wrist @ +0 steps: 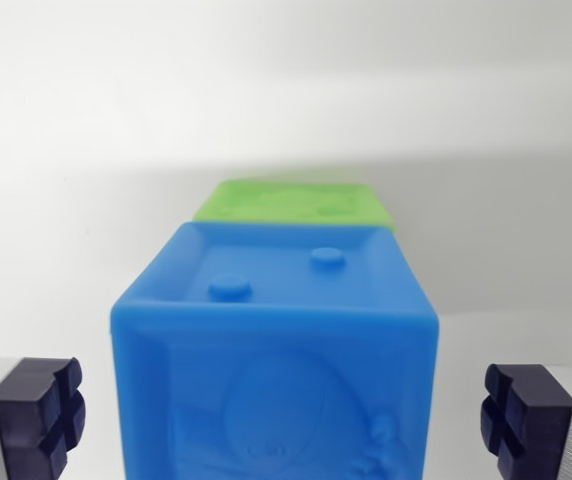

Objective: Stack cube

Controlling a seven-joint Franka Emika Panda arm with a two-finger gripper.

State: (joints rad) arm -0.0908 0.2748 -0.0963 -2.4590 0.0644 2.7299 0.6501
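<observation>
Cube position first: the blue cube [276, 350] sits dead between our two fingers, roughly centred, w/ its top face toward the camera and a side face running away from us. Beyond it, past the far edge of the blue side, we see the green cube [291, 203]; only part of its side shows, the rest hidden behind the blue one. Whether the two touch or the blue one is just in front of or over it, we can't tell from this view.

Long axis: none to speak of, both look cubic, so approach angle matters less than squareness. The blue cube's side faces look approx parallel to the pads, which suits a straight pinch.

Gripper [286, 420] state: spread wide. The dark pad on the wrist view's left [38, 415] and the one on the wrist view's right [526, 420] each stand clear of the blue cube's sides, w/ pale background visible in the gap on both sides. So nothing is gripped and nothing is touched, as far as we can see. Gaps look about equal left vs right, maybe slightly tighter on the left.

Our read: either we're lined up to close on the blue cube, or it's resting on something and we're open around it; the frame alone doesn't settle which. Whichever it is, the relation that counts is blue between the pads, green straight ahead beyond the fingertips, no sideways offset to correct.
</observation>
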